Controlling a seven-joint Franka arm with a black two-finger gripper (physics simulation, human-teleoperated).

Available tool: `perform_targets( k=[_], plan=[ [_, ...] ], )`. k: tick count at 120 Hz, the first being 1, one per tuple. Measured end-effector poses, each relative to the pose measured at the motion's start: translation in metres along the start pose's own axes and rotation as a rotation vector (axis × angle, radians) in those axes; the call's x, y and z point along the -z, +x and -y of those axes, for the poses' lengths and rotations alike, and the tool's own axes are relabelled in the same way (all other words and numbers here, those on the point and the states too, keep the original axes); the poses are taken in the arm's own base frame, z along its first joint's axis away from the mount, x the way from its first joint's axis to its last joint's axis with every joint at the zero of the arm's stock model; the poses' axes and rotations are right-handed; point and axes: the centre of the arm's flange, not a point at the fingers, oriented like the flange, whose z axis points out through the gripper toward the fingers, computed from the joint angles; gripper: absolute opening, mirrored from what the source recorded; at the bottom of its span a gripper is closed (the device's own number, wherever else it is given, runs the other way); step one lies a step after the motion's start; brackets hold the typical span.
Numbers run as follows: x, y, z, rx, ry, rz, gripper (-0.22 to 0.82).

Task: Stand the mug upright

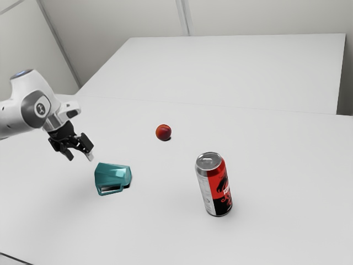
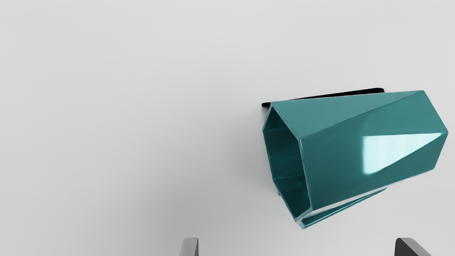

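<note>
Toward exterior view's eight o'clock, teal mug (image 1: 113, 175) lies on side, at four o'clock from gripper (image 1: 80, 158). Jaws spread wide, holding nothing. Off-centre pinch on tapered, faceted wall (image 2: 337, 163) could roll mug away; handle (image 2: 337, 209) might snag if gripper descends askew.

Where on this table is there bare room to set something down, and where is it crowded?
Bare: between the mug and the can; past the can toward the exterior view's right; behind the red ball. Most crowded: by the mug, where the open jaws hover close.
</note>
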Motion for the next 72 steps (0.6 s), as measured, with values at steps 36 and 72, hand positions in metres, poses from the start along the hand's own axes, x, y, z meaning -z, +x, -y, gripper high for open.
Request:
perform_targets(
  k=[36, 72],
  plan=[
    [-0.029, -0.001, 0.012, 0.046, -0.093, -0.012, 0.60],
    [-0.040, -0.004, 0.020, 0.084, -0.262, -0.083, 0.60]
  ],
)
